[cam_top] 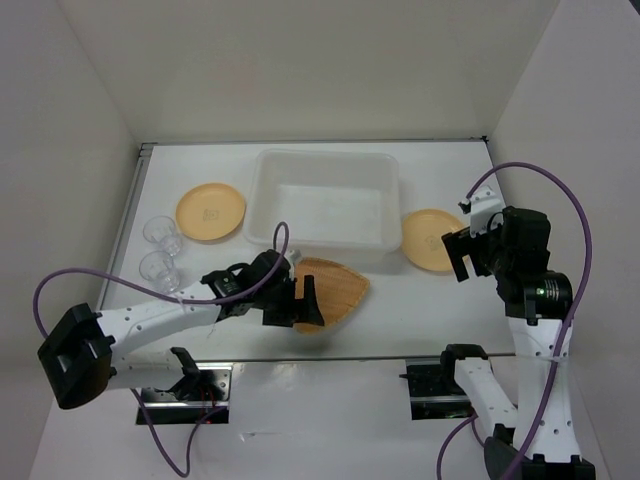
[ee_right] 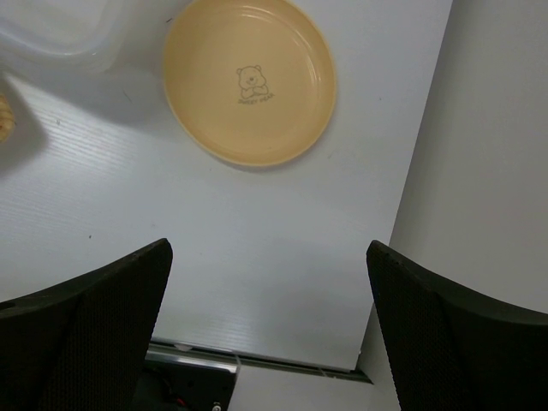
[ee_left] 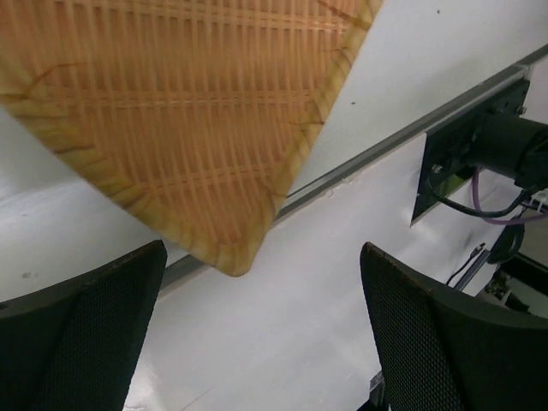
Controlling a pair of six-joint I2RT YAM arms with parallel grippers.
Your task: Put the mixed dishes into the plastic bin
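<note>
Toward the near edge of the tabletop (cam_top: 420, 310), just in front of the plastic bin (cam_top: 262, 200), my left gripper (cam_top: 300, 300) is at the left rim of the wood-grained plate (cam_top: 338, 288). From overhead I can't make out the fingertips against the plate. The left wrist camera settles it: fingers (ee_left: 86, 334) spread wide with nothing between them, and one woven corner of the plate beyond them, cropped at the top. Whether I touch it, I can't tell.

By the right edge, my right gripper (cam_top: 465, 255) hangs over an orange plate (cam_top: 428, 240). Its wrist view shows the jaws apart and a small bear print (ee_right: 249, 83) in the plate's centre, too small to see from above. The bin there is just a blurred corner.

Only the overhead view catches the second orange plate (cam_top: 211, 211) toward the far-left corner and two clear cups (cam_top: 159, 250) along the left edge.
</note>
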